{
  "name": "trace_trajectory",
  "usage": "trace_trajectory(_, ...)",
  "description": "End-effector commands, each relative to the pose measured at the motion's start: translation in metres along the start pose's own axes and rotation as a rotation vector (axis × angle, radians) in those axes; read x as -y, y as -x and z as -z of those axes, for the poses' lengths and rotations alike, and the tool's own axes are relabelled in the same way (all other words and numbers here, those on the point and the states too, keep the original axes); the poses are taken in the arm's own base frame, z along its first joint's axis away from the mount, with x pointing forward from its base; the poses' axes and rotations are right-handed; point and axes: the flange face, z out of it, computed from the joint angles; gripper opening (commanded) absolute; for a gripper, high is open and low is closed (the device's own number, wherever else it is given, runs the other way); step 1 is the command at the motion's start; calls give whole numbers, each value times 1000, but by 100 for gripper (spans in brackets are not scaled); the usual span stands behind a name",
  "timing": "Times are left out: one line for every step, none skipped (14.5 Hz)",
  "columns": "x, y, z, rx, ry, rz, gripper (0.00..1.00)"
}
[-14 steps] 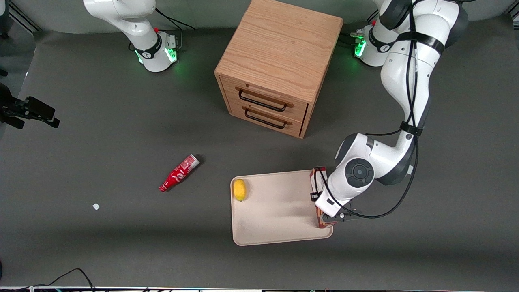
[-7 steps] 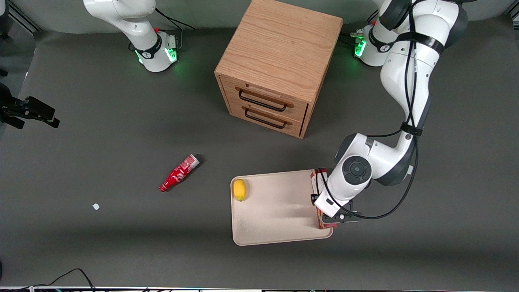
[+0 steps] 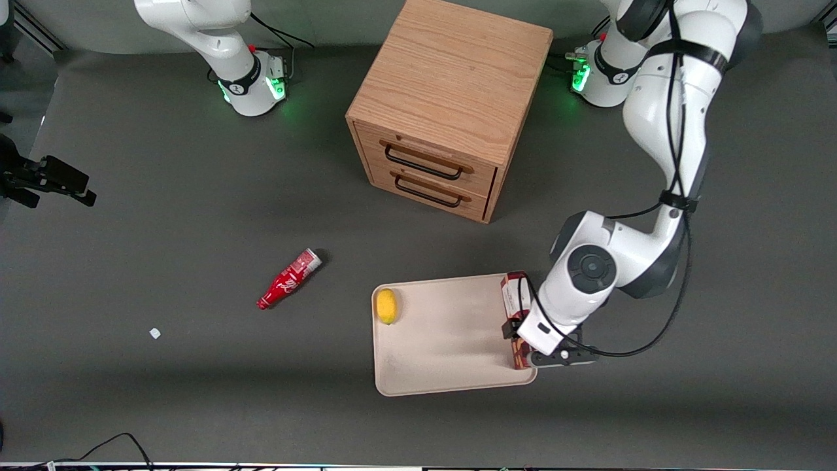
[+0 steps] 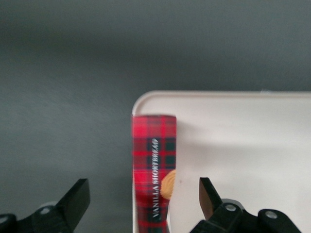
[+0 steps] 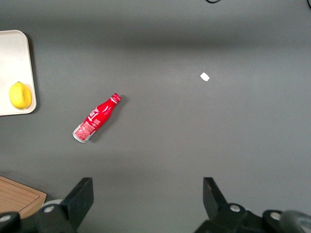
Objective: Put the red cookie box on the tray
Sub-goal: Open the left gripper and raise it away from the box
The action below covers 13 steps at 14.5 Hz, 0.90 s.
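Red cookie box (image 3: 512, 306) lies on tray (image 3: 444, 340), along the tray edge toward the working arm's end. Front view: claw (image 3: 523, 337) sits above the box, mostly hidden by the wrist; lemon (image 3: 387, 305) at the tray's edge toward the parked arm; red soda bottle (image 3: 288, 279) on the surface (image 3: 163, 229) farther toward the parked arm; wooden cabinet (image 3: 444, 104) farther from the camera than the tray. Left wrist view: box (image 4: 153, 170) at the tray (image 4: 243, 145) corner, claw (image 4: 141, 199) released, fingers (image 4: 75, 196) spread wide, apart from the box. Right wrist view: bottle (image 5: 96, 118), lemon (image 5: 20, 95).
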Motion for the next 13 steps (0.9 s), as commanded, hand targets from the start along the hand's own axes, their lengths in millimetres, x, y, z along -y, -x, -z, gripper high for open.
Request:
trace_trajectory(33, 0, 68, -21, -6, 2, 100)
trace_trajectory(47, -1, 85, -15, 18, -7, 100)
trace_trajectory(61, 0, 105, 17, 65, 20, 100)
trace_trajectory(80, 0, 126, 39, 84, 46, 100)
trace_trajectory(96, 3, 144, 49, 71, 51, 100)
trace_trajectory(115, 7, 164, 64, 53, 66, 100)
trace_trajectory(137, 11, 183, 94, 26, 68, 100)
trace_trajectory(153, 16, 204, 121, 6, 34, 100)
trace_trajectory(171, 22, 224, 150, -11, -3, 100)
trace_trajectory(189, 28, 244, 173, -26, -29, 100)
trace_trajectory(206, 34, 262, 192, -42, -52, 100)
trace_trajectory(220, 43, 278, 203, -53, -86, 100)
trace_trajectory(235, 52, 296, 204, -62, -109, 100)
